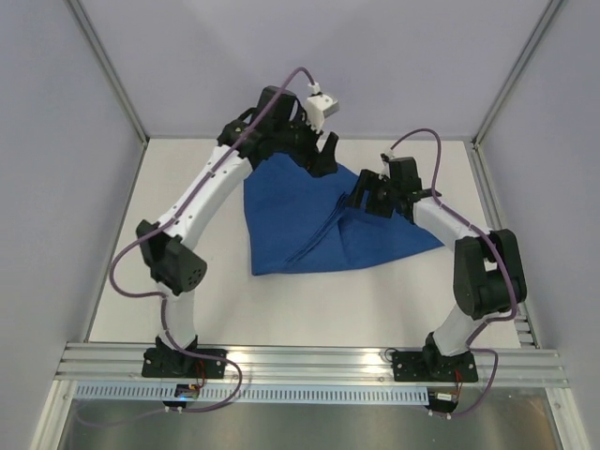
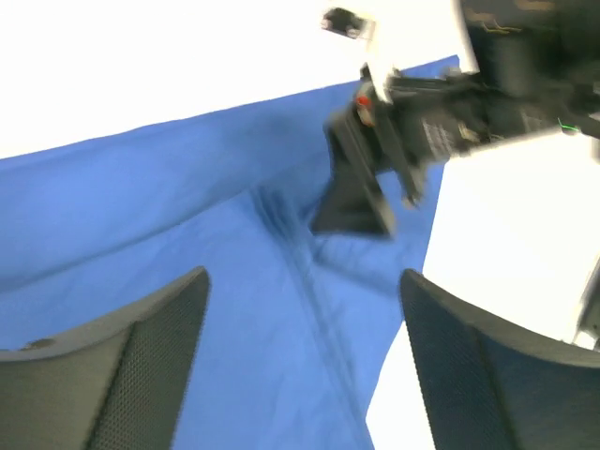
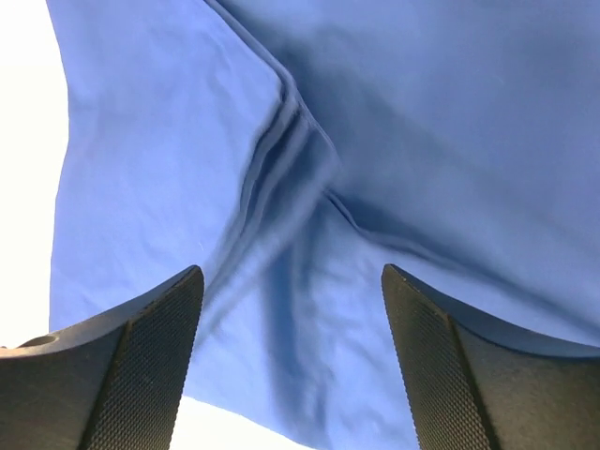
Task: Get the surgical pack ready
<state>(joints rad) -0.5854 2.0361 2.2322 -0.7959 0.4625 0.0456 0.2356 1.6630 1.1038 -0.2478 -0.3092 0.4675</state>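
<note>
The surgical pack [image 1: 309,225] is a royal-blue fabric drape lying folded on the white table, roughly triangular, with layered creases running through its middle. My left gripper [image 1: 323,155] hovers over its far top corner, jaws open and empty; in the left wrist view the blue cloth [image 2: 187,234] lies below the spread fingers [image 2: 141,366]. My right gripper [image 1: 364,199] is over the drape's right part, also open with nothing held. In the right wrist view the pleated fold [image 3: 281,178] sits just ahead of the fingers [image 3: 450,366].
White table [image 1: 187,309] with grey walls on three sides and metal corner posts [image 1: 112,75]. An aluminium rail [image 1: 309,361] carrying both arm bases runs along the near edge. The right arm [image 2: 450,103] shows in the left wrist view, close to the left gripper.
</note>
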